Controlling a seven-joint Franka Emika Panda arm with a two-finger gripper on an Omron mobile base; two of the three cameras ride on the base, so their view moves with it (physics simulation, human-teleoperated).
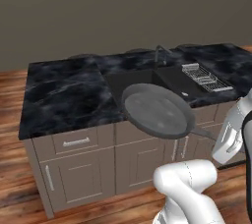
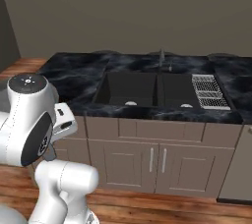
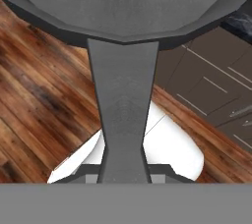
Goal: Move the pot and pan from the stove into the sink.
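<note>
The dark-grey pan hangs in the air, tilted, in front of the counter's near edge and just before the sink. Its long handle runs right toward my white forearm. In the hand view the handle comes straight up from between my fingers to the pan's bowl, with my gripper shut on it. The sink is a dark double basin with nothing in it. The pot and the stove are out of view.
A dark faucet stands behind the sink, and a wire dish rack lies to its right. The black marbled counter sits on grey cabinets. Wooden floor lies below the pan.
</note>
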